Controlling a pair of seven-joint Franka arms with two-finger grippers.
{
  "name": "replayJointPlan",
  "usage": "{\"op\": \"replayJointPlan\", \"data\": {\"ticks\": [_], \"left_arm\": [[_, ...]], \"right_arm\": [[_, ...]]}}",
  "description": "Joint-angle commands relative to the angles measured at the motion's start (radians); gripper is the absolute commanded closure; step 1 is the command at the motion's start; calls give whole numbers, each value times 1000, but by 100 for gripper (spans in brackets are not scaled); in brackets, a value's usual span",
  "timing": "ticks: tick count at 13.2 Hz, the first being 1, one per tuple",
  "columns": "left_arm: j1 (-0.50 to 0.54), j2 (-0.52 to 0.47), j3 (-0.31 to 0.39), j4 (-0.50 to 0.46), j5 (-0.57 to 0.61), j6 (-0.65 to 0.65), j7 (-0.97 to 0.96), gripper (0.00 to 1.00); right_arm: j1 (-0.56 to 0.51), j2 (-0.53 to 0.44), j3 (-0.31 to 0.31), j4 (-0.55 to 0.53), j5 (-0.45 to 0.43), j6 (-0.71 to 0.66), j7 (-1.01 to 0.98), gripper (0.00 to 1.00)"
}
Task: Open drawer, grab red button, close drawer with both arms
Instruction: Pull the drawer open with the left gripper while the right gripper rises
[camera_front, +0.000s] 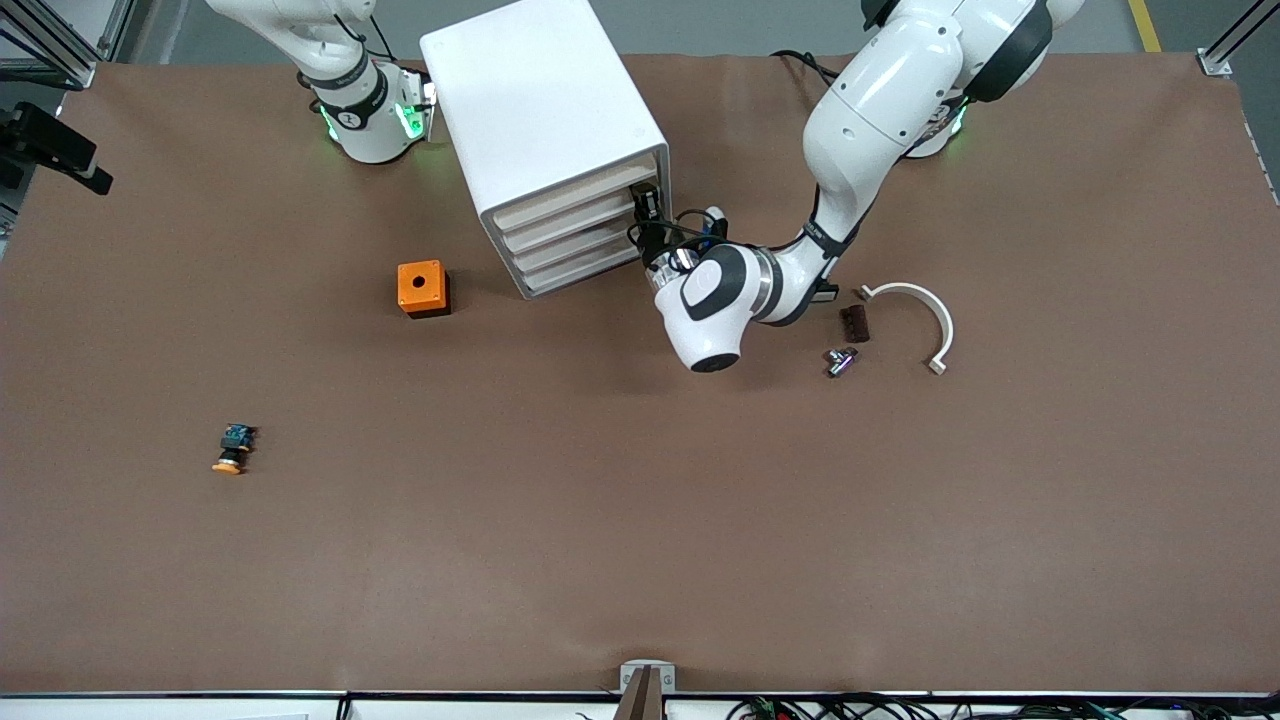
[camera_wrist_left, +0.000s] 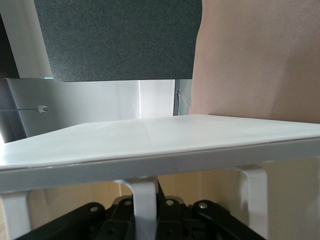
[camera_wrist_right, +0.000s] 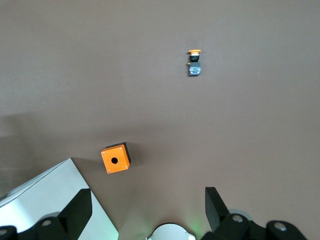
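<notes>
The left gripper (camera_front: 648, 212), fingers pressed together on the top pale beige-fronted white drawer (camera_front: 570, 203) of the white box cabinet (camera_front: 530, 100), is starting the opening; next, a straight outward pull, while the right gripper (camera_wrist_right: 150, 207) is waiting spread high above the table.

No legible text, label, brand or number anywhere. Only a small dark mark on the white collar of the right arm's base (camera_front: 349, 118), upper left of the front frame, too small to read. Likewise a tiny dark marking on the left arm's wrist link (camera_front: 815, 233), right of centre, unreadable. Nothing printed on the cabinet (camera_front: 545, 120) or the desk (camera_front: 640, 520).
</notes>
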Motion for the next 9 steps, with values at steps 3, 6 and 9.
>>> {"op": "replayJointPlan", "data": {"ticks": [3, 6, 9], "left_arm": [[49, -3, 6, 12, -53, -3, 5, 93], [115, -3, 8, 25, -90, 3, 7, 93], [181, -5, 8, 27, -141, 38, 10, 93]], "right_arm": [[17, 78, 0, 36, -20, 18, 3, 0], [31, 76, 2, 37, -20, 18, 3, 0], [69, 78, 2, 34, -19, 10, 23, 0]]}}
